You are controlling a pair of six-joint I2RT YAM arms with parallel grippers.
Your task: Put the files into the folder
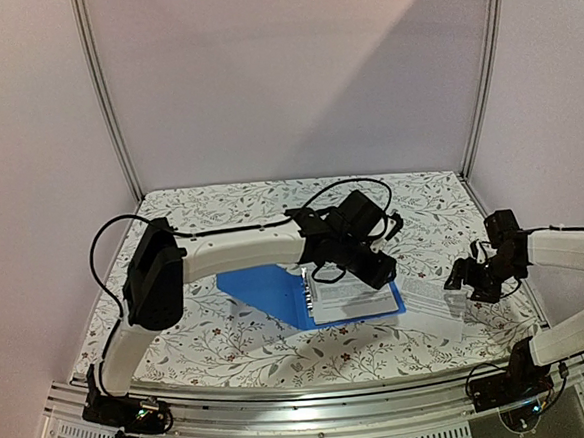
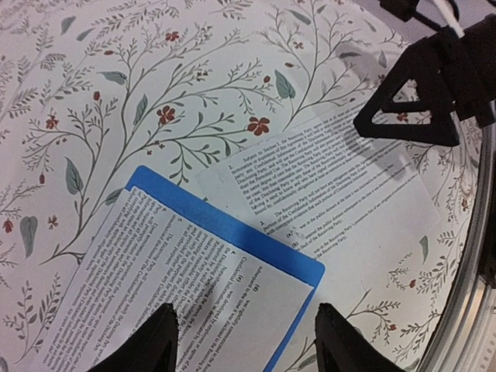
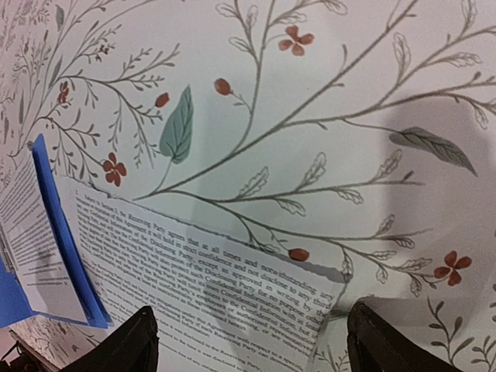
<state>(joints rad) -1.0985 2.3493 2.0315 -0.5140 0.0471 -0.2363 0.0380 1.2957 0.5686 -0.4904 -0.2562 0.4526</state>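
Note:
The blue folder lies open and flat in the middle of the table. One printed white sheet of the files rests on its right half. My left gripper hovers over that sheet, open, with nothing between its fingers. In the left wrist view the left gripper straddles the sheet's corner and the folder's edge. A second sheet lies on the table just right of the folder. My right gripper hangs open over its right end. The right wrist view shows that sheet between the right gripper's spread fingers.
A floral tablecloth covers the table. A metal rail runs along the near edge, and upright frame posts stand at the back corners. The left arm reaches across above the folder's left half.

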